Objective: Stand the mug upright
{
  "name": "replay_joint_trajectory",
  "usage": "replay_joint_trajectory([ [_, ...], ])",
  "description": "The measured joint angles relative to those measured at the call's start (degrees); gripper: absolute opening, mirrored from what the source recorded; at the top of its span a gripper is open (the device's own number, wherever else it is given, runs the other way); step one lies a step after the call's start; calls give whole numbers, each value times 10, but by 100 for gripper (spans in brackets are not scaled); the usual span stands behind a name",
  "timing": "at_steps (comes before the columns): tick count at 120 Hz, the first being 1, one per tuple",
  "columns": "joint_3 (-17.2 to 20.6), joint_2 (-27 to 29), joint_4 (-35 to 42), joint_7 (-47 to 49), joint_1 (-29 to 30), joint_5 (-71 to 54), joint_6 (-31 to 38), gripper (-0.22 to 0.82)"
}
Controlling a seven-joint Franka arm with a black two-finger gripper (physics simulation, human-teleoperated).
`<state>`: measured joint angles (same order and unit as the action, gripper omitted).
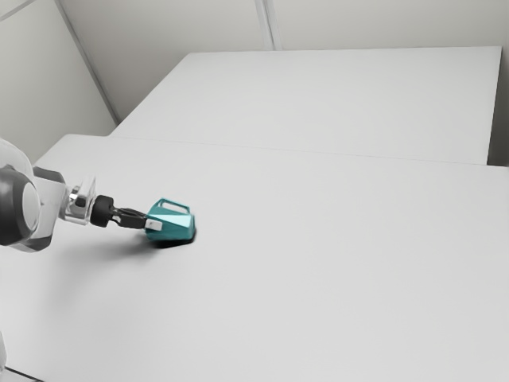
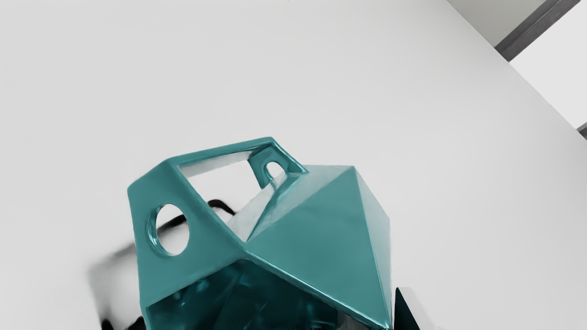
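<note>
The teal faceted mug (image 1: 171, 228) lies on its side in the exterior view, its open end facing the gripper (image 1: 151, 224) and its handle at the upper side. My gripper is shut on the wall at the mug's rim. In the wrist view the mug (image 2: 316, 238) shows its dark opening and holed handle. There, one finger of the gripper (image 2: 383, 322) is outside the wall and the other is partly visible inside the opening. The mug hides most of that inner finger.
The white table (image 1: 334, 263) extends from the mug toward the exterior view's right. Another white surface (image 1: 318, 99) adjoins its far edge. A dark shadow lies under and beside the mug.
</note>
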<state>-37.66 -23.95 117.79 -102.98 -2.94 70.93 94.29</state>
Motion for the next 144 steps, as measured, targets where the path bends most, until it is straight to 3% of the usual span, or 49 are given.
replay_joint_trajectory([
  [33,3,13,-6,-5,-5,0,-1,-16],
  [87,5,74,-32,4,-33,-26,18,-18],
  [112,33,109,-37,49,-41,-105,84,-18],
  [144,110,109,-79,148,-34,-247,189,-18],
])
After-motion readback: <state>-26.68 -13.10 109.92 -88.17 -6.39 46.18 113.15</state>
